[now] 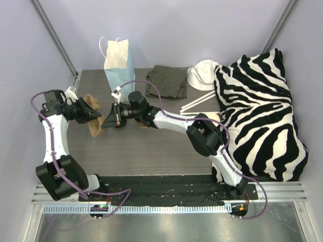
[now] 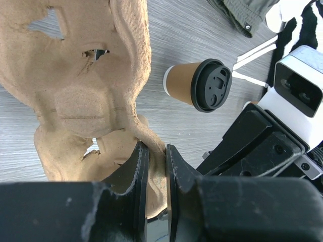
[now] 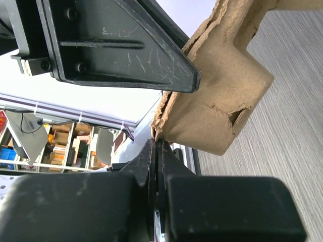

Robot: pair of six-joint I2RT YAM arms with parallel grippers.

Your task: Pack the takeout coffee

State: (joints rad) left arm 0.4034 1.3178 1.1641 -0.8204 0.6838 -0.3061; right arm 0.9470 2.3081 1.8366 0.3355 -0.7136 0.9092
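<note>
The left arm's fingers (image 2: 139,174) are clamping narrowly on 1 wall of the brown pulp carrier (image 2: 75,101), with the pulp squeezed between them. The right arm's fingers (image 3: 144,161) are pressing almost together, leaving only a thin slit, and they are pinching the carrier's ragged rim from the opposite side. Both arms are meeting at the left part of the desk (image 1: 151,151), holding the carrier between them.

The takeout coffee (image 2: 197,83) is standing upright on the desk with its black lid on. It is sitting just beside the carrier without touching it, close to the right arm's wrist.

The blue paper bag (image 1: 120,63) is standing upright at the far edge, well apart from the cup.
</note>
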